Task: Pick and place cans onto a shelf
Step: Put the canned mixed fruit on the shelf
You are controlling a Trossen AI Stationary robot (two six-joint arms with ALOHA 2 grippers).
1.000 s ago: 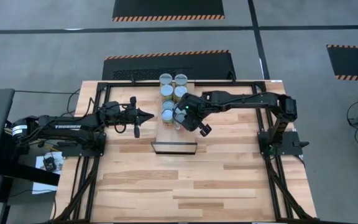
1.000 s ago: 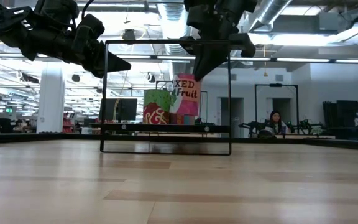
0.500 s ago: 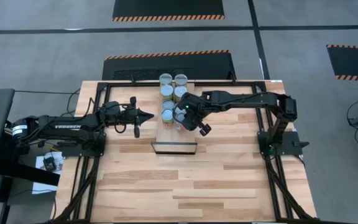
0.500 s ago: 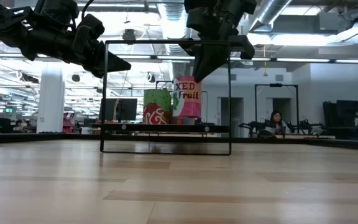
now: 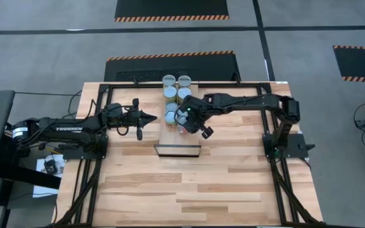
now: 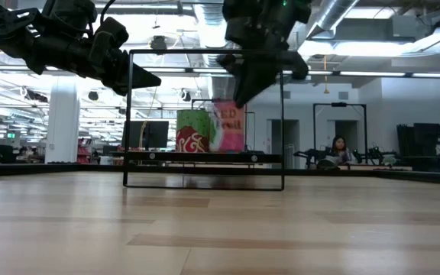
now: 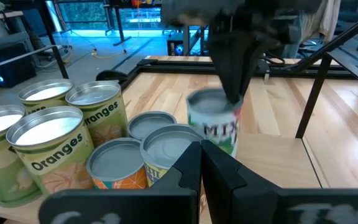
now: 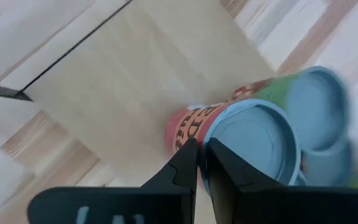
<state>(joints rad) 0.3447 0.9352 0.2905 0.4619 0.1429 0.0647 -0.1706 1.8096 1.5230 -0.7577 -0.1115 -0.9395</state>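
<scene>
Several cans stand in two rows (image 5: pixel 176 94) on the narrow light-wood shelf (image 5: pixel 177 138), on their bases. In the left wrist view they read "Oranges" (image 7: pixel 48 146). My right gripper (image 5: pixel 184 122) is over the rows' near end, shut on a red-and-white "Mixed Fruit" can (image 6: pixel 229 126), beside a green can (image 6: pixel 193 131). Whether the held can's base touches the shelf, I cannot tell. My left gripper (image 5: pixel 149 116) is shut and empty, in the air left of the shelf, pointing at the cans. My right gripper holds the can by its top rim (image 8: pixel 209 135), pinched between its two fingers: one finger (image 8: pixel 185 163) on the label side, one (image 8: pixel 224 163) over the lid. The fingers come from above, pointing down. The can hangs about upright below them (image 7: pixel 216 121).
A thin black frame (image 6: pixel 205 52) stands around the shelf's near end, close by my right gripper. Black rails (image 5: pixel 100 104) run along the table's sides. The near half of the wooden table (image 5: pixel 189 190) lies bare. People sit in the room behind (image 6: pixel 334 149).
My right gripper has gone down and slightly toward the table's left with the can. The can stays about upright and now stands lower, close beside the green can.
</scene>
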